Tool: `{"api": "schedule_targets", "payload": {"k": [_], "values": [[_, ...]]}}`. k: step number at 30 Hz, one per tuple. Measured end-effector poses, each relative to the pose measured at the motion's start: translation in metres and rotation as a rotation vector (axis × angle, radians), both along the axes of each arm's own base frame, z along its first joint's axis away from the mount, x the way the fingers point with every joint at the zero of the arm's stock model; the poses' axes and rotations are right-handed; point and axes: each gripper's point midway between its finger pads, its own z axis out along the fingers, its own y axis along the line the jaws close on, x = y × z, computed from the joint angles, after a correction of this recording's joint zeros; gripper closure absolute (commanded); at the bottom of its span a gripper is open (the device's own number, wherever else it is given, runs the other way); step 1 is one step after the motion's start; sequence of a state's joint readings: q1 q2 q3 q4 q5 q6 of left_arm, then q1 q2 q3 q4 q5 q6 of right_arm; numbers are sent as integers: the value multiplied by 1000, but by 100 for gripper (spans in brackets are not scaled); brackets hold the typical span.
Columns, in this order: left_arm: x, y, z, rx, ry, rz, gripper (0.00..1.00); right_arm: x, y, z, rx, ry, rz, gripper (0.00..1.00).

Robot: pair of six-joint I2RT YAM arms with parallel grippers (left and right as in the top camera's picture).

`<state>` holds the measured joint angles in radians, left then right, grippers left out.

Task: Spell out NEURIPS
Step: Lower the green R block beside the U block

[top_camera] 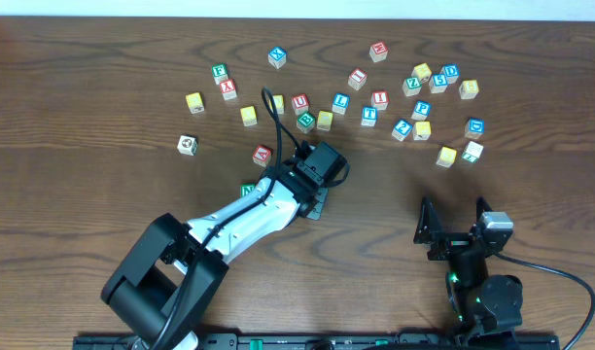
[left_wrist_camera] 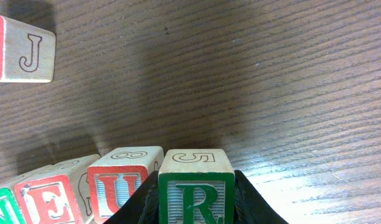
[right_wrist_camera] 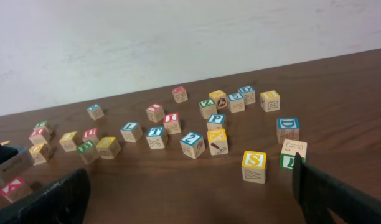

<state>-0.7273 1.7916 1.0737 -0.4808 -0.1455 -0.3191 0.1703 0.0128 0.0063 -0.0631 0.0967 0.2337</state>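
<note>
Jaws of the left gripper [left_wrist_camera: 195, 210] are clenched on the green R cube [left_wrist_camera: 195, 186], closest to the wrist camera and standing upright on the dark wooden table [left_wrist_camera: 271, 93]. Just beside it to the left sits the red U cube [left_wrist_camera: 119, 186], then the red E cube [left_wrist_camera: 50, 199] and the green N cube [left_wrist_camera: 4, 210], forming a row. Farther back lies a J cube [left_wrist_camera: 28, 53]. The right gripper [right_wrist_camera: 189, 176] hangs spread wide, holding nothing. Beyond it, among scattered cubes, sit the yellow S cube [right_wrist_camera: 254, 166], then the blue P cube [top_camera: 421, 110] and the red I cube [top_camera: 379, 98].
</note>
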Motion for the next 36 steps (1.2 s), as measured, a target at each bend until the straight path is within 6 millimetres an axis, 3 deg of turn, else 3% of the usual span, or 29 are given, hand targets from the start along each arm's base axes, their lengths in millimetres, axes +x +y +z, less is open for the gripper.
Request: {"api": "schedule_targets", "payload": {"k": [36], "values": [[7, 12, 0, 19, -5, 33, 93, 0, 0, 0, 0, 0, 0, 1]]}}
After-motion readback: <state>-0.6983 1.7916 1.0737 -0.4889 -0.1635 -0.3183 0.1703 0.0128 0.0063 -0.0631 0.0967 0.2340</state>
